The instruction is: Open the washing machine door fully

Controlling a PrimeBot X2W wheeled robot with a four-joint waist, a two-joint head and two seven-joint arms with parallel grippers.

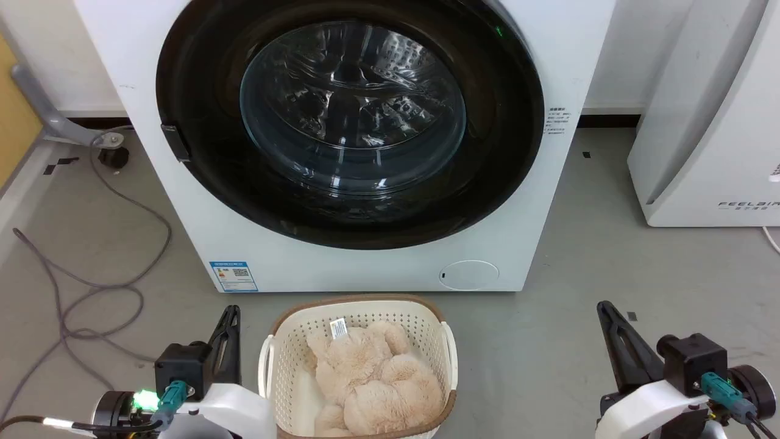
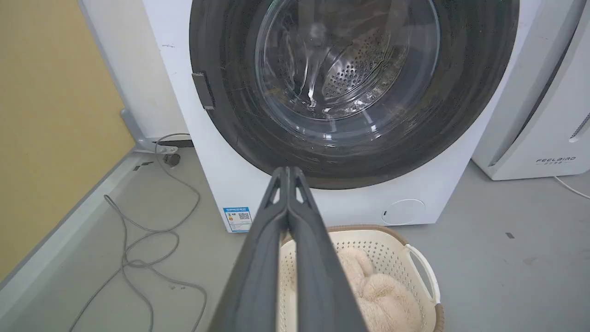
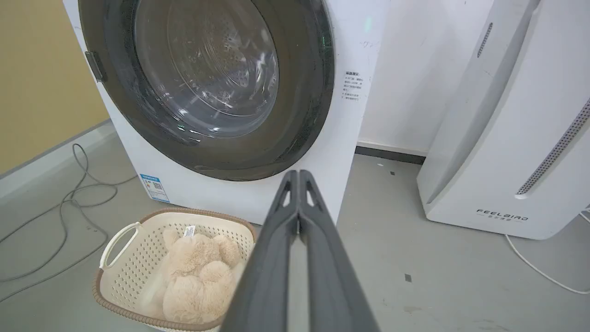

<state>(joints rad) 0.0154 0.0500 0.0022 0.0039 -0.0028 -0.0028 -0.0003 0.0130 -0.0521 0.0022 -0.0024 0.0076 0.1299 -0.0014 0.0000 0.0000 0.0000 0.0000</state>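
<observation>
The white washing machine (image 1: 378,268) stands straight ahead, its round black-rimmed door (image 1: 512,122) lying flat against the front, with a small dark handle tab (image 1: 175,143) on the door's left edge. The same door (image 2: 230,92) fills the top of the left wrist view and appears again (image 3: 304,92) in the right wrist view. My left gripper (image 1: 232,310) rests low at the left, shut on nothing, well short of the machine (image 2: 287,169). My right gripper (image 1: 603,305) rests low at the right, also shut and empty (image 3: 298,172).
A cream laundry basket (image 1: 448,347) holding a beige plush toy (image 1: 372,378) sits on the floor between my arms, right before the machine. A white FEELBIRD appliance (image 1: 707,134) stands at the right. Grey cables (image 1: 109,286) lie on the floor at the left.
</observation>
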